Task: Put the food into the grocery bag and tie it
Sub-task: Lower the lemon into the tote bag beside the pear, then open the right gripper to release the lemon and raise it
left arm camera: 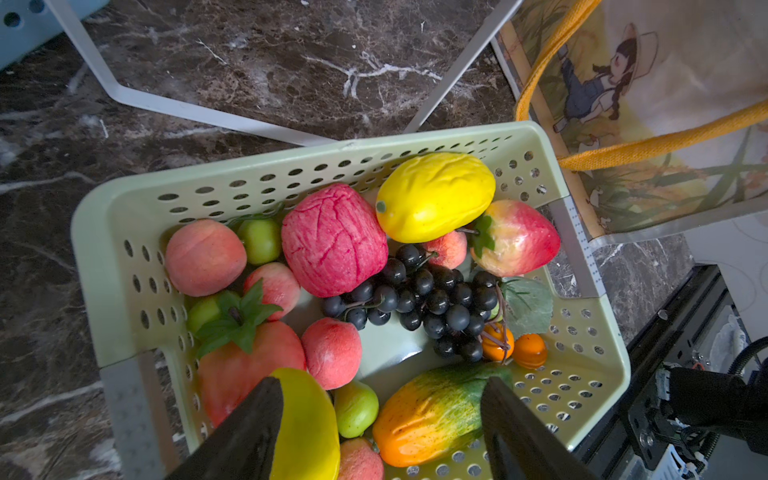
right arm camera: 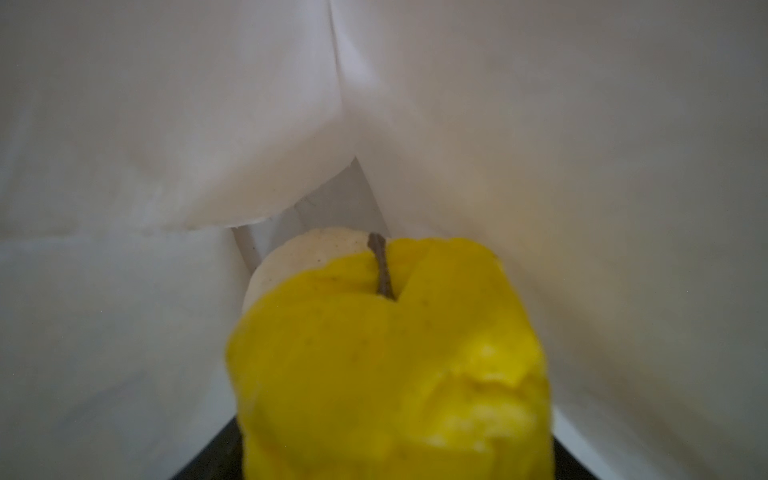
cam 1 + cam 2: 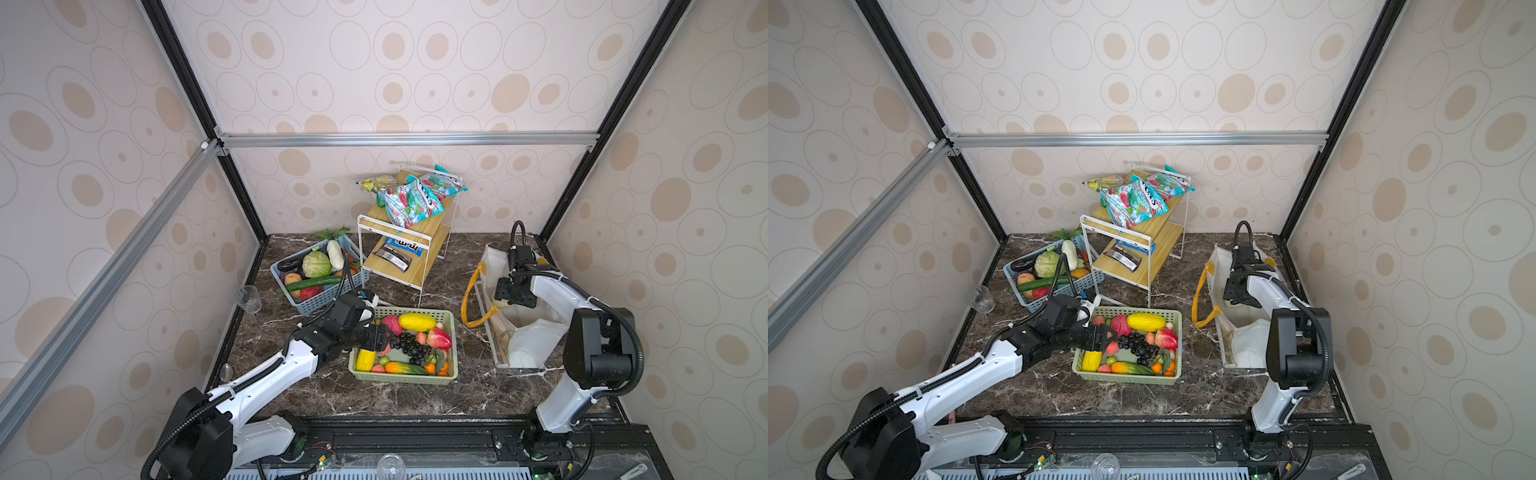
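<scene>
The food lies mostly in a green basket (image 3: 415,311) (image 1: 249,166): dark grapes (image 1: 428,299), a yellow melon (image 1: 436,195), a red fruit (image 1: 332,241), peaches and an orange-green mango (image 1: 432,411). My left gripper (image 3: 384,338) (image 1: 382,382) hangs open just above the fruit at the basket's left end, holding nothing. The white grocery bag (image 3: 536,332) (image 1: 665,83) stands open at the right, yellow handles drooping. My right gripper (image 3: 513,297) reaches down inside it. A blurred yellow fruit (image 2: 395,365) fills the space between its dark fingers (image 2: 216,461). A pale fruit (image 2: 307,249) lies behind.
A blue basket (image 3: 320,301) of vegetables stands behind the left arm. A white-framed wooden shelf (image 3: 399,249) with snack bags (image 3: 411,199) is at the back. A clear cup (image 3: 248,298) sits by the left wall. Bare marble lies between green basket and bag.
</scene>
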You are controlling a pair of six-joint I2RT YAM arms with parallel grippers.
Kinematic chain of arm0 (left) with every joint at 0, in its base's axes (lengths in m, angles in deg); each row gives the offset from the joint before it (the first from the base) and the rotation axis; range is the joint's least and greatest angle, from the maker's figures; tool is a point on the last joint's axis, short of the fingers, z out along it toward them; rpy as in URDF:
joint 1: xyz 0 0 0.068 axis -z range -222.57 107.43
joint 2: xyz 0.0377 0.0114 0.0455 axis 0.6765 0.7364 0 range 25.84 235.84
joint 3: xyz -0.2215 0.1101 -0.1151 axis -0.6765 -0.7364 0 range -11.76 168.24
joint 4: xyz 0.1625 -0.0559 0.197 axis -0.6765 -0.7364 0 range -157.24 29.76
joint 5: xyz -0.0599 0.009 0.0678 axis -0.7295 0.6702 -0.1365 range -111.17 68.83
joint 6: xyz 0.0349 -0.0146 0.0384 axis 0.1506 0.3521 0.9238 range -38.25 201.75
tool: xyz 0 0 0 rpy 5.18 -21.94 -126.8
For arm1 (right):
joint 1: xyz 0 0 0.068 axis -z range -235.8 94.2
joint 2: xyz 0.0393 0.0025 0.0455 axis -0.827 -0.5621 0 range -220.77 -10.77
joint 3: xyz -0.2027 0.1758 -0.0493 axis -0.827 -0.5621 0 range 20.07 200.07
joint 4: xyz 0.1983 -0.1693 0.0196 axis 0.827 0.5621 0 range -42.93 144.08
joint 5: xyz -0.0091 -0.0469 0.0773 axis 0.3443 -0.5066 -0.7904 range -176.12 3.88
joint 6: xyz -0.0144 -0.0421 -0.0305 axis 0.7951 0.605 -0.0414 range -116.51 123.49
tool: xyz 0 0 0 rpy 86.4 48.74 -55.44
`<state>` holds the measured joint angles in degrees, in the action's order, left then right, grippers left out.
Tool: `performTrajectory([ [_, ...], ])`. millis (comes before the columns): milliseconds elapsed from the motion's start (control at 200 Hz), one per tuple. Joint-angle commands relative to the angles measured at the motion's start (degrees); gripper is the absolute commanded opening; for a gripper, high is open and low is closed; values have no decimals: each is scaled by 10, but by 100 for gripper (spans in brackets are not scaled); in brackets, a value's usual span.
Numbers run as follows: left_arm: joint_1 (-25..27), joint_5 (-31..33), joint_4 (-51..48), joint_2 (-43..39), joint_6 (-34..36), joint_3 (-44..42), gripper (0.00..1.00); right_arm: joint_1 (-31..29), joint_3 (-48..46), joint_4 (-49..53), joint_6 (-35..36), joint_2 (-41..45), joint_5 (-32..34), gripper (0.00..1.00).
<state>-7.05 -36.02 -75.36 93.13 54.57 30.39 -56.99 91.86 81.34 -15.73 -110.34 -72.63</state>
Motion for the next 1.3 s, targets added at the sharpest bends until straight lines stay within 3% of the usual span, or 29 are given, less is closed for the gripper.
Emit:
performTrajectory([
  [0, 6, 6, -5, -1, 5, 16, 76, 4, -2, 9, -8, -5, -4, 79],
  [330, 7, 5, -6, 1, 7, 21, 76, 6, 24, 37, -8, 13, -16, 85],
  [825, 9, 5, -1, 6, 4, 18, 76, 6, 76, 103, 11, 88, -95, 88],
  [1155, 10, 6, 4, 3, 1, 12, 76, 4, 99, 135, 24, 155, -167, 80],
  [1295, 13, 6, 6, 4, 0, 12, 76, -2, 98, 142, 30, 181, -204, 68],
])
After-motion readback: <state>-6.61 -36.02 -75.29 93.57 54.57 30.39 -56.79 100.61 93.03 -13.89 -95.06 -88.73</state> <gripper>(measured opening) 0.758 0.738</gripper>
